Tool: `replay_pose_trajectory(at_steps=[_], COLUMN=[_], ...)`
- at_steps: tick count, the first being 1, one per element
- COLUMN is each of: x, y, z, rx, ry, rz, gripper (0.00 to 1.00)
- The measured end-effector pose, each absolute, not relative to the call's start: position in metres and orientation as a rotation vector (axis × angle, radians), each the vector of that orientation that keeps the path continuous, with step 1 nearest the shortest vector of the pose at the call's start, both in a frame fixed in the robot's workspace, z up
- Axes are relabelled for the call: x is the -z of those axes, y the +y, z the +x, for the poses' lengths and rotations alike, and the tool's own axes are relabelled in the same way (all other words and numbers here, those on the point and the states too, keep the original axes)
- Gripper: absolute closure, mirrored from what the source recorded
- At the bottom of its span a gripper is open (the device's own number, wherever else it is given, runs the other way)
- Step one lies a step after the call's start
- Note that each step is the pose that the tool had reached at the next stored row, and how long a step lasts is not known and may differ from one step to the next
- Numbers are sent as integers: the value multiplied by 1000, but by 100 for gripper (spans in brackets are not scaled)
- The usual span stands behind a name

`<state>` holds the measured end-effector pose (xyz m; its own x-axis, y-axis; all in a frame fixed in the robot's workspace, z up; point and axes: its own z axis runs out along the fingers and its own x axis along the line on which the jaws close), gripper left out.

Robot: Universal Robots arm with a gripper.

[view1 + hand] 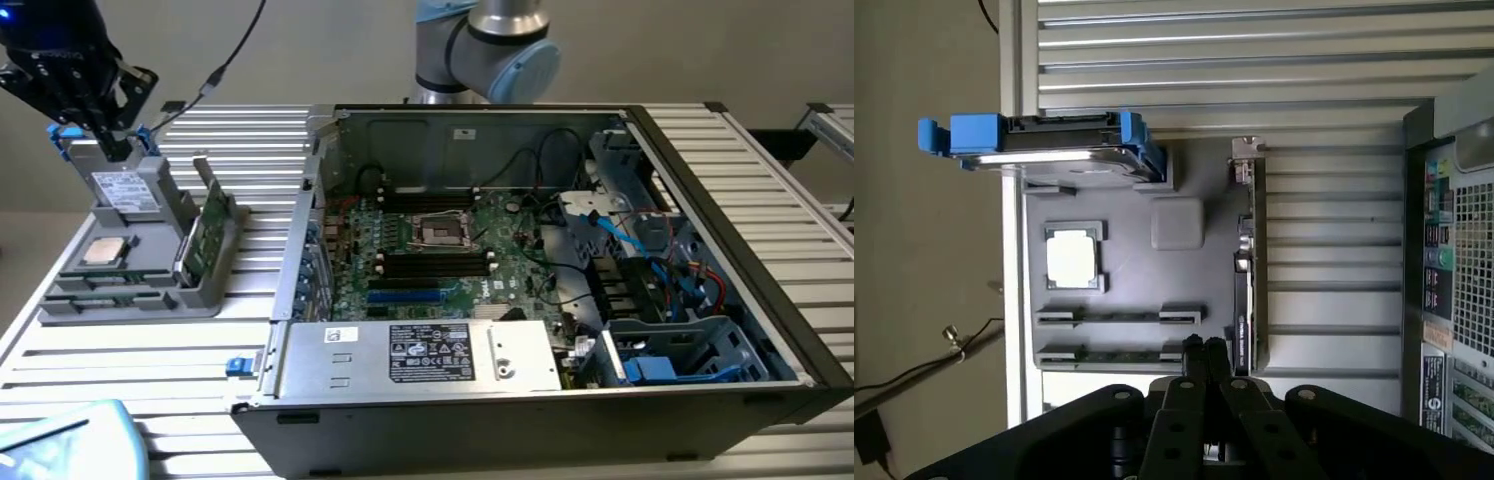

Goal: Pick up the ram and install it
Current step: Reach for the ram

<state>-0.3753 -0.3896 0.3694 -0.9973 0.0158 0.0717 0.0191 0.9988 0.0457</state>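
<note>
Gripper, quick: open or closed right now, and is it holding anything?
Gripper: closed, fingertips together, holding nothing, over the grey parts tray.

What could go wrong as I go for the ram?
The gripper hangs close by the blue-bracketed drive and could knock it. The ram lies low in the grey tray near the processor chip, so a loose aim might scrape that. Black cables cross the PC case and could snag.
</note>
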Motion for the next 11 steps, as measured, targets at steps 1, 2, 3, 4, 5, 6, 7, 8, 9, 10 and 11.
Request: replay_pose_trajectory(at_steps=[1,2,3,4,5,6,7,8,9,10,11], x=[-369,-368,-367,-367,-366,-365,-365,-364,-363,-363,-362], y=[-390,-390,-390,-390,-391,-392,-393,-394,-395,-395,-396], z=[-379,-382,-385,-387,-389,-391,-392,-394,-395,-397,-399], rx=[71,71,71,71,71,70,70,70,70,70,70], ry=[-3069,-3069,-3069,-3069,-3069,-3069,-3069,-3069,-3069,-3069,-3069], rz=[-24,-21,-17,-14,-10,-6,-2,1,3,6,7], gripper=[89,89,89,89,89,89,89,89,89,89,89])
